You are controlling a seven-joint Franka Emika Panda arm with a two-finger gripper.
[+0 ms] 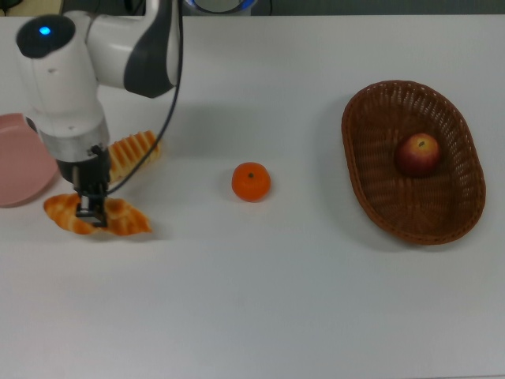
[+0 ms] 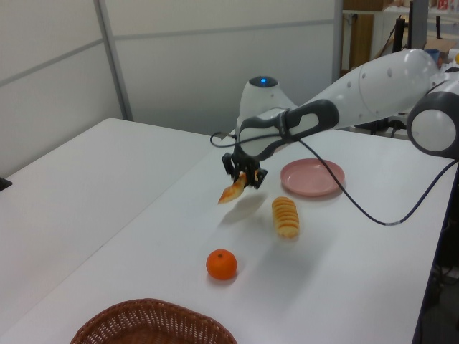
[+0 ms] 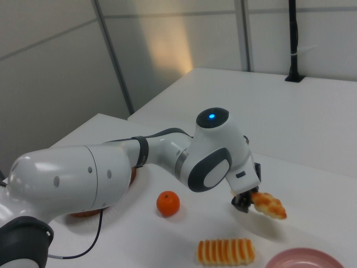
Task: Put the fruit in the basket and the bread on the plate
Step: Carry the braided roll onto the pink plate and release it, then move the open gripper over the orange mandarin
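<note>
The pincer [image 2: 243, 176] grips the croissant [image 1: 96, 217] at its middle, lifted clear of the bench [image 1: 260, 292], with the plate [image 1: 24, 162] at ten o'clock in the top view. It looks light and soft; that central hold should keep it balanced.

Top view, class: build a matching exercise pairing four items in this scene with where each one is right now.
Things:
1. apple
2. mandarin
3. braided loaf
4. ridged roll

Places:
a. on the bare table, near the middle
b. inside the basket
c. lifted off the table in the gripper
d. lying on the table near the pink plate

Pairs: 1-b, 2-a, 3-c, 4-d
</note>
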